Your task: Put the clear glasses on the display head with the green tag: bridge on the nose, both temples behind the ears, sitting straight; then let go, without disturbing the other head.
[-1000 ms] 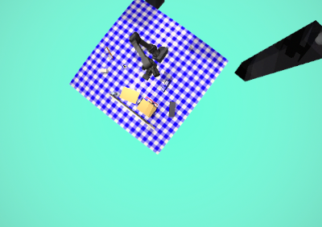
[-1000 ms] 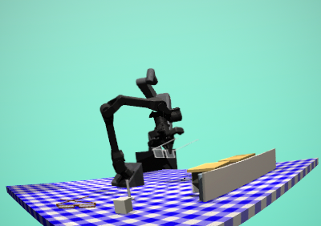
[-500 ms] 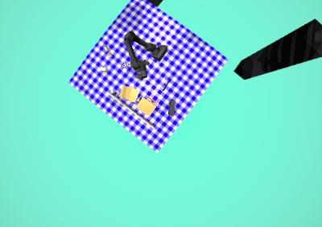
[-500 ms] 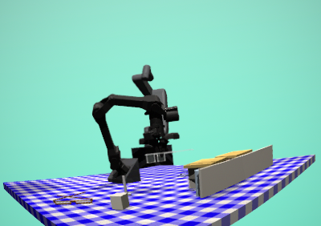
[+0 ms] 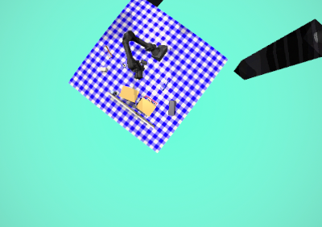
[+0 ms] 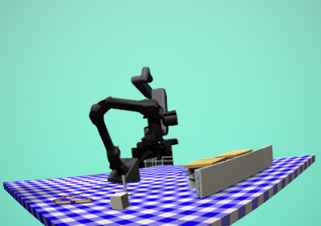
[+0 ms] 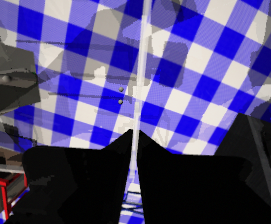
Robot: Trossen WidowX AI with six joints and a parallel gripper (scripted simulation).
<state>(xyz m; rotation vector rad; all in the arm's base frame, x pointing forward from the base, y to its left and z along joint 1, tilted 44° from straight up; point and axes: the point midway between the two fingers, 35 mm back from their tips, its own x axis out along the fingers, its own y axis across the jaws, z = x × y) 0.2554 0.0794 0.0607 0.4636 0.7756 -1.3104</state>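
My gripper [image 5: 161, 56] [image 7: 134, 133] is shut on the clear glasses. In the wrist view a thin clear bar of the glasses [image 7: 144, 60] runs straight up from between the fingertips, with two small nose pads [image 7: 120, 95] beside it. The gripper hangs over the checkered cloth [image 5: 193, 62], away from the heads. The two display heads show as tan blocks. The nearer head [image 5: 129, 92] [image 6: 205, 162] has no tag that I can make out. The other head [image 5: 146, 106] [image 6: 237, 153] has red glasses [image 5: 150, 99]. I cannot see noses or ears.
A long grey board [image 5: 133, 111] [image 6: 237, 170] runs along the heads. A dark case [image 5: 171, 107] lies beyond them. A small clear wire-like thing [image 5: 165, 84] [image 6: 158, 161] sits near the arm base. Brown glasses [image 5: 108, 51] [image 6: 73, 200] and a white block [image 5: 104, 69] [image 6: 119, 201] lie apart.
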